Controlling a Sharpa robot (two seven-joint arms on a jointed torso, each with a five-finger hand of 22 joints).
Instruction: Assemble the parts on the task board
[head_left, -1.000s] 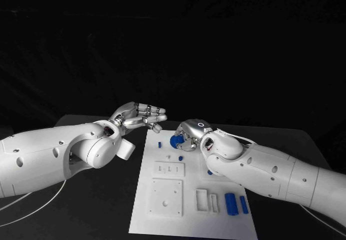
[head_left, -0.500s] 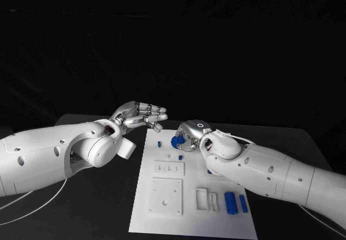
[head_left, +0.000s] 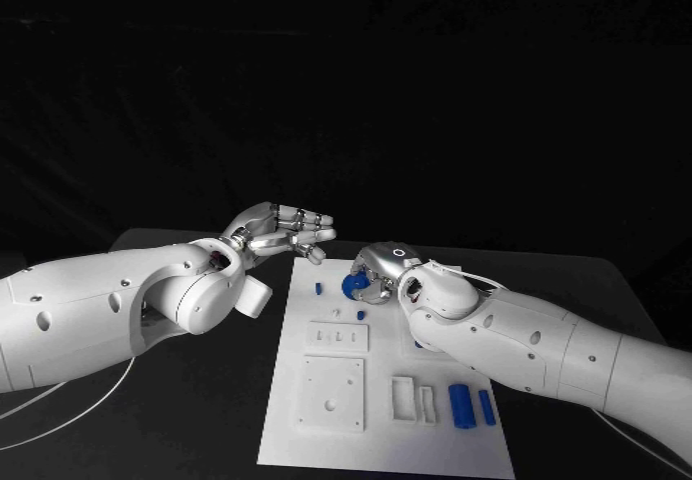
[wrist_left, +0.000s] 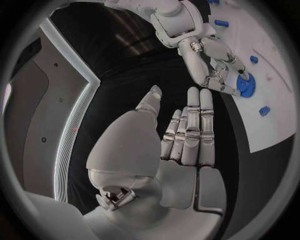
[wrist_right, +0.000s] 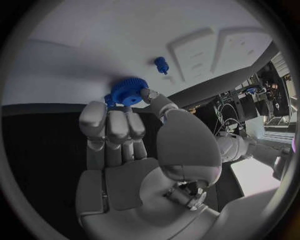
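I am holding a blue gear in my right hand, pinching it between my thumb and fingertips right at the far end of the task board. In the right wrist view the gear is sitting against the white surface, with a small blue peg standing just beside it on the board (whether the gear is already seated on anything, I cannot tell). My left hand is hovering off the board's far corner, holding nothing, its fingers straight and close together in the left wrist view, the thumb apart.

What I am worrying about is alignment. The gear is gripped only at its rim, so if I press it down tilted, it could jam or slip out of the pinch and roll off the board's edge onto the black table, which lies near. My fingers are also crowding the neighbouring peg, and a careless release could knock it over. Near the board's front end, two blue cylinders are lying near my right forearm; a low swing of that arm could sweep them away.
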